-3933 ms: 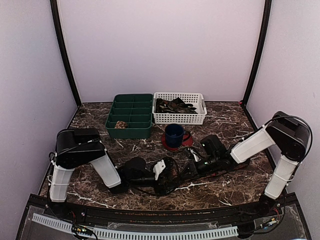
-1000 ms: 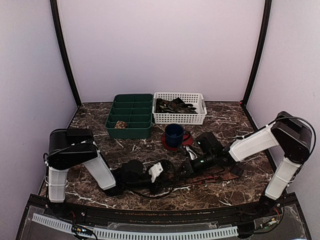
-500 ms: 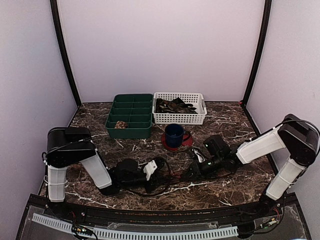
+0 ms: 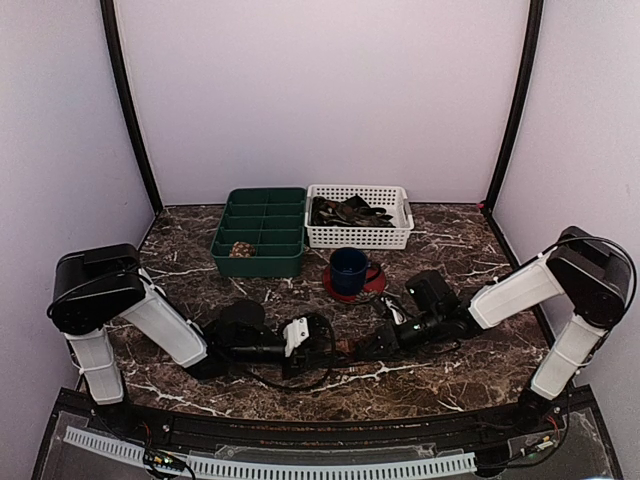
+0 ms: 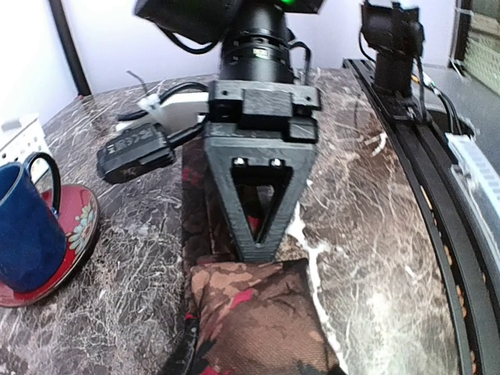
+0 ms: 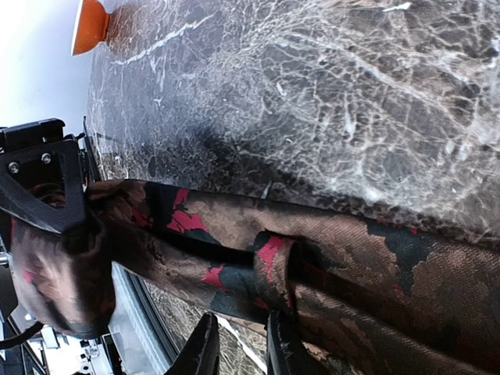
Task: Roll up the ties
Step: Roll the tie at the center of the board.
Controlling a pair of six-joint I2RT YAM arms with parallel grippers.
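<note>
The tie (image 4: pixel 347 348) lies along the tabletop (image 4: pixel 455 375) between the two arms. The left claw (image 4: pixel 318 342) is clenched on its bunched end. The right claw (image 6: pixel 242 319) sits over a fold, fingers narrowly apart; grasp cannot be determined.

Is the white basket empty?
No, the white basket holds a heap of dark ties.

Lab booth w/ plain walls (image 4: pixel 320 90), marble table (image 4: pixel 455 385).

Blue mug (image 4: pixel 348 268) on red saucer (image 4: pixel 373 284), green tray (image 4: pixel 258 263), white basket (image 4: pixel 358 240) — marble table (image 4: pixel 450 240)
</note>
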